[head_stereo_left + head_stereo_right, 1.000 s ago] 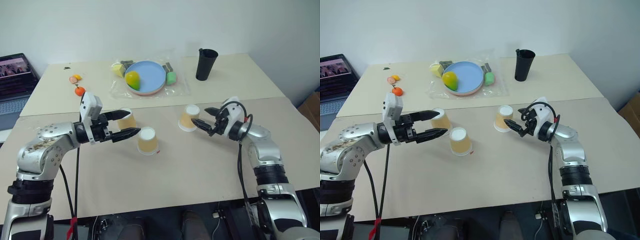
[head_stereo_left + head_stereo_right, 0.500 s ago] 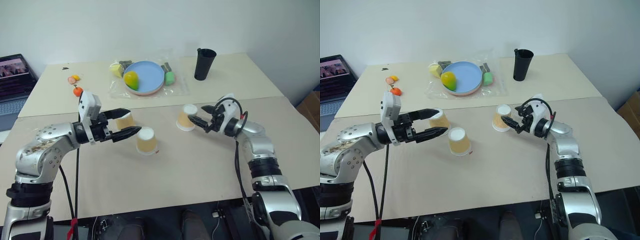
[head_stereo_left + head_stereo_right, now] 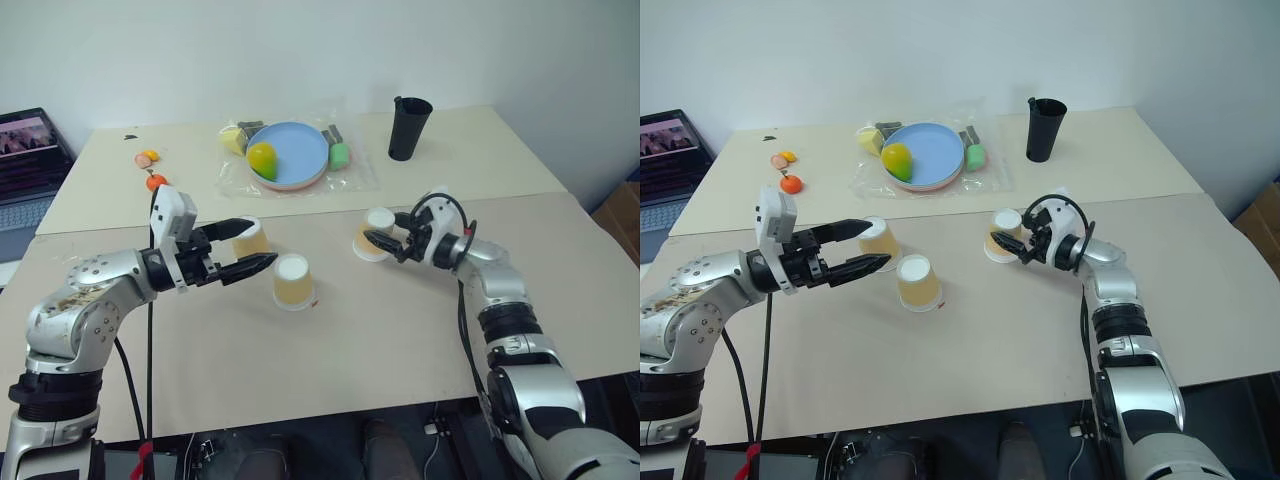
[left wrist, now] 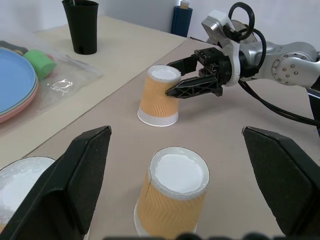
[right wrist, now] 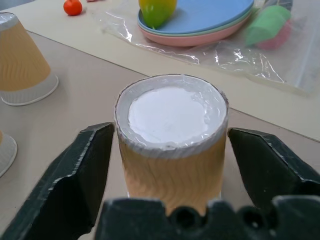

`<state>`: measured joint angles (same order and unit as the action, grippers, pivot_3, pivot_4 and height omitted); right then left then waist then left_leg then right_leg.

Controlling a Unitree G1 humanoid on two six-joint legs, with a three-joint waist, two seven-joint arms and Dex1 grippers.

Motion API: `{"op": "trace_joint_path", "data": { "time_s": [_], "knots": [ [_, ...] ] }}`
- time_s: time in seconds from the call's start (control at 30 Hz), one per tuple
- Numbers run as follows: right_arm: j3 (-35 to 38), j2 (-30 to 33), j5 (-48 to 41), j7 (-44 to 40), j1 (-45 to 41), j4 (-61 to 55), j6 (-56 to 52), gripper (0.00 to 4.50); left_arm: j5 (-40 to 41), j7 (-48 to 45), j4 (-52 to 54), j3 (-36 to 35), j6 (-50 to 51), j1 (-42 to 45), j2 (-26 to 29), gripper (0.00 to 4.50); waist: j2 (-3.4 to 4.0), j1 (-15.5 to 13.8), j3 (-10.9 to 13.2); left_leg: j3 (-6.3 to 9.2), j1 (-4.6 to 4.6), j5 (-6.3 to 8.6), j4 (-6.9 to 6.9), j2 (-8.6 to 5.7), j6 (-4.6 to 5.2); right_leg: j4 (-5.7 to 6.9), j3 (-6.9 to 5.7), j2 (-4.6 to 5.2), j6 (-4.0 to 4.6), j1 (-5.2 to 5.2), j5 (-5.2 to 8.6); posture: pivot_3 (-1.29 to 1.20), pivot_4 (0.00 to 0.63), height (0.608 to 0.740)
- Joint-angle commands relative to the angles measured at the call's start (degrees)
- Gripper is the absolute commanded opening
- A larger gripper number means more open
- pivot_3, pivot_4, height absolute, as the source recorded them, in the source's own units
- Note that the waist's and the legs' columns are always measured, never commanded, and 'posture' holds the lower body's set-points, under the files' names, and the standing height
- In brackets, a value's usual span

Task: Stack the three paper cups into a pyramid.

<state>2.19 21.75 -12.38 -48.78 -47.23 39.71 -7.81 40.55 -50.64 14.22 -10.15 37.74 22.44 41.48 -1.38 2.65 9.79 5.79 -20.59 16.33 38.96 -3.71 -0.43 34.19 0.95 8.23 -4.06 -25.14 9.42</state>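
Right claw (image 5: 170,165) straddles one upturned paper cup (image 5: 171,135), fingers spread either side without contact; an off-centre closure could tip or crush it on the table (image 3: 400,340).

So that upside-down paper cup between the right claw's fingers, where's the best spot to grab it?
Probably the tan side wall, around mid-height. The cup stands upside down with its white base up and narrows toward the top, so a level approach from the side, one finger on each flank, suits it. The right gripper already straddles it that way, fingers not yet touching.
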Motion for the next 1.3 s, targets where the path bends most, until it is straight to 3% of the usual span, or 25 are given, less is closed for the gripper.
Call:
{"op": "trace_joint_path", "data": {
  "time_s": [0.03,0.1,0.3,0.57,0.87,1.3],
  "knots": [
    [0.78,0.33,0.01,-0.46,-2.43,0.17,2.59,2.80,0.73,0.38,2.30,-1.55,-0.56,-0.21,0.06,4.50,0.00,-0.01,0.00,0.00,0.00,0.00,0.00,0.00,0.00,0.00,0.00,0.00,0.00,0.00,0.00,0.00,0.150,0.720],
    [0.87,0.81,0.15,-0.40,-2.53,0.32,2.20,2.39,0.71,0.71,2.46,-1.69,-0.56,-0.71,-0.04,4.50,0.00,0.01,0.00,0.00,-0.01,0.00,0.00,0.00,0.00,-0.01,0.00,0.00,0.00,0.00,0.00,0.00,0.150,0.720],
    [1.32,5.84,-1.79,-5.50,1.81,-7.22,-2.30,2.39,1.91,1.02,4.16,-4.69,0.58,-6.21,1.25,4.50,0.01,-0.05,0.00,0.01,-0.03,0.00,-0.01,0.00,0.00,0.00,0.00,0.00,0.00,-0.03,0.00,0.00,0.150,0.720],
    [-2.30,14.57,-10.78,-20.70,16.66,-33.48,-17.45,2.39,3.97,1.16,6.88,-9.77,1.79,-12.07,4.24,4.50,0.01,-0.20,0.01,0.03,-0.09,0.04,0.00,0.01,0.06,-0.03,-0.02,0.00,-0.01,-0.04,0.01,0.00,0.150,0.720],
    [-8.64,8.94,-7.17,-18.54,15.81,-33.78,-13.98,2.39,4.59,2.40,8.08,-10.11,2.54,-12.16,4.32,4.50,0.01,-0.10,0.01,-0.10,0.24,0.00,0.03,0.22,-0.01,0.08,0.03,-0.18,0.11,0.16,-0.09,0.00,0.150,0.720],
    [-9.85,3.94,-5.31,-17.14,10.52,-27.01,-9.91,2.39,4.84,3.68,8.24,-8.57,2.08,-10.74,3.49,4.50,0.01,-0.14,0.01,-0.08,0.22,-0.02,0.03,0.52,-0.06,0.00,0.06,-0.55,0.30,0.11,-0.20,0.00,0.150,0.720]
  ]
}}
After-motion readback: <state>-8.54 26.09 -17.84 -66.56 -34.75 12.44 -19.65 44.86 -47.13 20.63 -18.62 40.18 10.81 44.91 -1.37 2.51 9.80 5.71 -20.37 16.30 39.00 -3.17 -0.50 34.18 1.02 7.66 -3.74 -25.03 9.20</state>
